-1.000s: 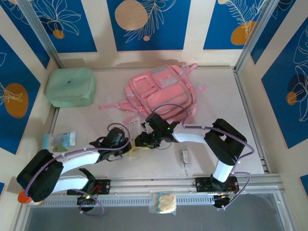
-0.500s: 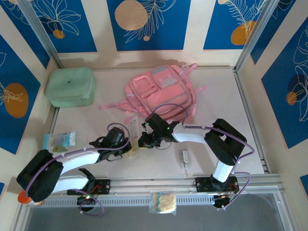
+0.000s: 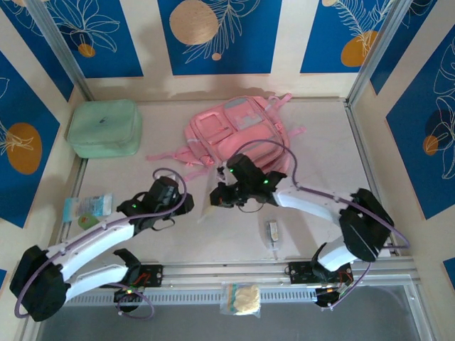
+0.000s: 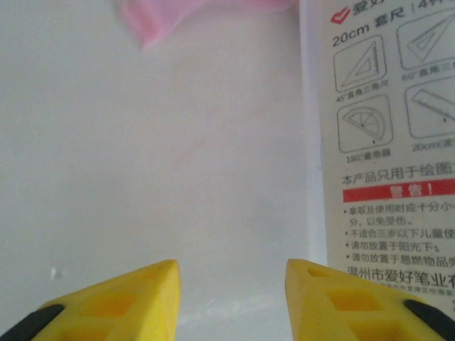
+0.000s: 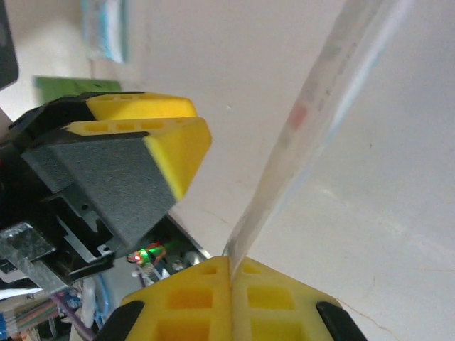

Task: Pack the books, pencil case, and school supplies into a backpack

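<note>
Right pincer [image 5: 231, 261] clamped tight (no gap) — left pincer [image 4: 231, 268] spread open.

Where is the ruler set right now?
Mid-table in the top view: the ruler set is pinched in the right gripper, in front of the backpack, with the open left gripper close on its left.

In the left wrist view, the ruler set [image 4: 384, 142] was cut by the right edge, which took away part of its print. The pink backpack [image 4: 178, 14] was only a blurred scrap at the top edge. The left pincer [image 4: 231, 273] showed just its fingertips above the bottom edge. In the right wrist view, the ruler set [image 5: 313, 121] stood edge-on and blurred, its far end lost past the top edge. The teal packet [image 5: 103, 28] beyond was a smear. From above, the right arm [image 3: 313, 202] and its cable covered the backpack's [image 3: 234, 131] near side. The marks on the school supplies [image 3: 272, 231] were too small to read.
</note>
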{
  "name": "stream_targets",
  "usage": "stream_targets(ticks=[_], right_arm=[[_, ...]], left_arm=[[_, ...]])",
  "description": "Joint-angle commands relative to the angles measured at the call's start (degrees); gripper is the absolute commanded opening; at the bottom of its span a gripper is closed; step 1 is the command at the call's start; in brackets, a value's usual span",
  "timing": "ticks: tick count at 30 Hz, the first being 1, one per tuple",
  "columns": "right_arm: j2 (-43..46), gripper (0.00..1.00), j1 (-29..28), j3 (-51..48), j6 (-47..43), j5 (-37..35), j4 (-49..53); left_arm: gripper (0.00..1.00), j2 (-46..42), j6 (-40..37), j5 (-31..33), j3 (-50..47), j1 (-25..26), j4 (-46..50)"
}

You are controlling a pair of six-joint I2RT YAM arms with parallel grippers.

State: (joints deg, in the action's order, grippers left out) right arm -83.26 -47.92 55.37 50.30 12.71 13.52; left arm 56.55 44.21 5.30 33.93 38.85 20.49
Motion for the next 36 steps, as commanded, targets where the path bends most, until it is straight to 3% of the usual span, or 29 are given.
stream_targets(ticks=[1,7,11,18,21,29,36], right_arm=[[6.9,0.00,3.3,-1.1,-2.9,1.7,5.2],[18.9,0.00,15.1,-2.2,-3.9,5.9,13.0],[25.6,0.00,24.6,-1.8,-6.7,9.9,18.1],[28.3,0.00,44.1,-1.9,-9.4,18.5,26.0],[28.2,0.00,49.6,-2.7,-10.7,20.4,27.2],[26.6,0.00,56.6,-4.5,-11.6,23.9,26.0],[26.4,0.00,58.3,-4.4,-11.9,25.0,26.0]], left_arm=[[0.47,0.4,-11.3,5.8,5.9,-0.4,6.8],[0.56,11.2,-26.6,-0.2,17.7,0.2,2.4],[0.61,20.4,-37.3,-3.1,25.7,3.6,-0.5],[0.68,36.2,-48.9,-4.1,38.6,6.7,-1.6],[0.70,40.5,-53.8,-3.3,41.5,7.1,-3.2],[0.74,52.6,-60.0,-3.5,51.3,7.6,-3.4],[0.73,60.7,-61.2,0.2,58.7,7.7,-3.2]])
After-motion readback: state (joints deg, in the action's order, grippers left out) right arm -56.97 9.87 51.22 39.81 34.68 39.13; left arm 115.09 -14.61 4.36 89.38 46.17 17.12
